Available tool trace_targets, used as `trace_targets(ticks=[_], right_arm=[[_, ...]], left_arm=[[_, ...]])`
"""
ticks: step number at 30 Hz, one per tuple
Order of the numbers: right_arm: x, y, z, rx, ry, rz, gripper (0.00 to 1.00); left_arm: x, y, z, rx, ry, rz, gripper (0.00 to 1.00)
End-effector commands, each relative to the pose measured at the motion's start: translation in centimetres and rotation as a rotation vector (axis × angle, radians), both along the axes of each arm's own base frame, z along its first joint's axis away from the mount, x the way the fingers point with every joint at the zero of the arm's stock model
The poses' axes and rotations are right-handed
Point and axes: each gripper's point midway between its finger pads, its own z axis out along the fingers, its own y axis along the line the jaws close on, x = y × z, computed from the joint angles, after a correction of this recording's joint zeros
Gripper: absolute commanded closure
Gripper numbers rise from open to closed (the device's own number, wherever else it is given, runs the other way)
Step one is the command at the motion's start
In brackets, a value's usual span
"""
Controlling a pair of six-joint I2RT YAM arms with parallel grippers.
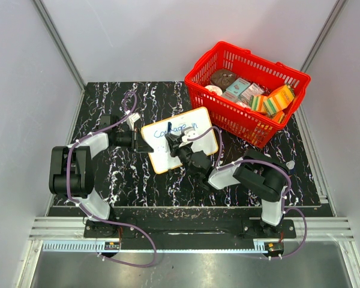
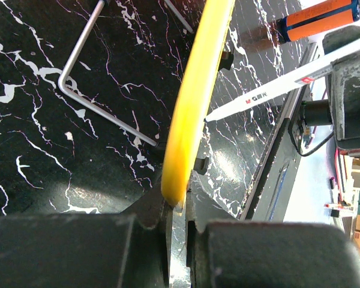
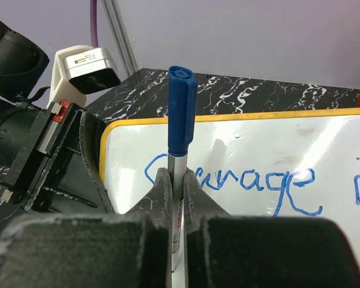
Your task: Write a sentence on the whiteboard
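Observation:
The whiteboard [image 1: 199,128], white with a yellow-orange rim, lies mid-table, propped at a tilt. My left gripper [image 1: 145,143] is shut on its left rim [image 2: 192,114]. My right gripper [image 1: 175,144] is shut on a blue-capped marker [image 3: 181,114], held upright over the board's left part. The sentence [image 3: 270,186] reads "Courage in" in blue, one line only, across the board's top; it also shows in the top view [image 1: 177,128]. In the left wrist view the marker [image 2: 270,90] meets the board's far side.
A red basket [image 1: 247,91] with packaged goods stands at the back right, close to the board's right corner. A bent metal wire stand [image 2: 93,78] lies on the black marbled table under the board. The table's front edge runs just before the arm bases.

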Motion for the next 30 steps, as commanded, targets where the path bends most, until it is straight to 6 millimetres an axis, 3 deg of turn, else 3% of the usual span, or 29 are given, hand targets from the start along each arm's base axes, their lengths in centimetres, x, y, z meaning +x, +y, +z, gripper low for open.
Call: trace_targets(ticks=[1,15,21,30], right_arm=[[1.4,-2.3,6.5,0.199,-0.13,-0.082,1.0],[2.1,-2.4,8.8,0.209,-0.19,-0.073,1.0],[2.2,-2.5,8.8,0.211,-0.19,-0.071,1.0],[0.6,-4.1,10.2,0.236,-0.2,-0.052,1.0]], left_arm=[[2.3,2.0,-2.1,0.182,-0.125,0.044,1.0],[2.3,2.1,-2.1,0.183,-0.127,0.041,1.0],[2.3,2.1,-2.0,0.183,-0.128,0.041,1.0],[2.3,2.1,-2.1,0.185,-0.127,0.043,1.0]])
